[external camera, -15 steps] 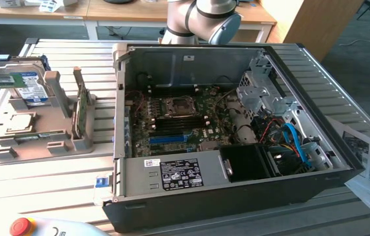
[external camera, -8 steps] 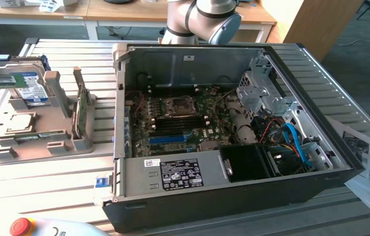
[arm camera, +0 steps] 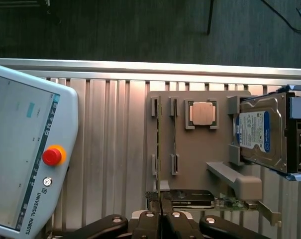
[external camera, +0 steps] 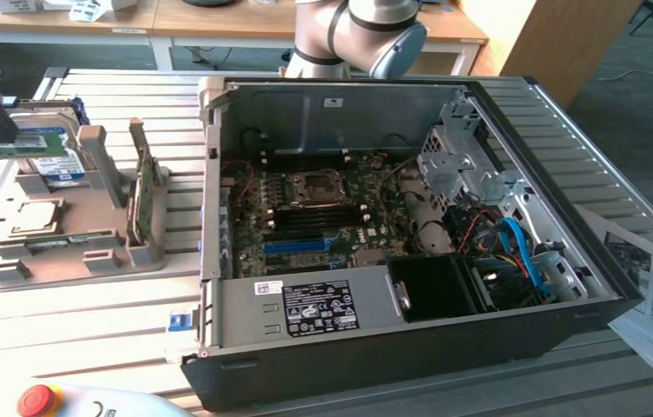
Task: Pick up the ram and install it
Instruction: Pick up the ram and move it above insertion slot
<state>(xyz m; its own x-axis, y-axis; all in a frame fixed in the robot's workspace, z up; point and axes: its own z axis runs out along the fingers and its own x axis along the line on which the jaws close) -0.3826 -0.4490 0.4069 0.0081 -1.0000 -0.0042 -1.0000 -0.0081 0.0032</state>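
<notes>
My black metal gripper (external camera: 0, 130) closes on a long thin green ram stick (external camera: 25, 141). The moulded plastic tray (external camera: 83, 248) is plain grey. The boxy silver hard drive (arm camera: 254, 134) wears a blue-and-white label. The open computer case (external camera: 419, 365) is black, and its flat motherboard (external camera: 315, 204) is green with a blue slot strip (external camera: 303, 246). The round emergency button (arm camera: 51, 156) is red, ringed in yellow.

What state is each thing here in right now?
gripper: shut on the ram.
ram: held by the gripper, over the gray holder.
computer case: lying on its side, open, board exposed.
hard drive: resting in the gray holder.
processor chip: lying flat in its recess.
taller green card: standing on edge in the gray holder.
teach pendant: lying face up.
</notes>
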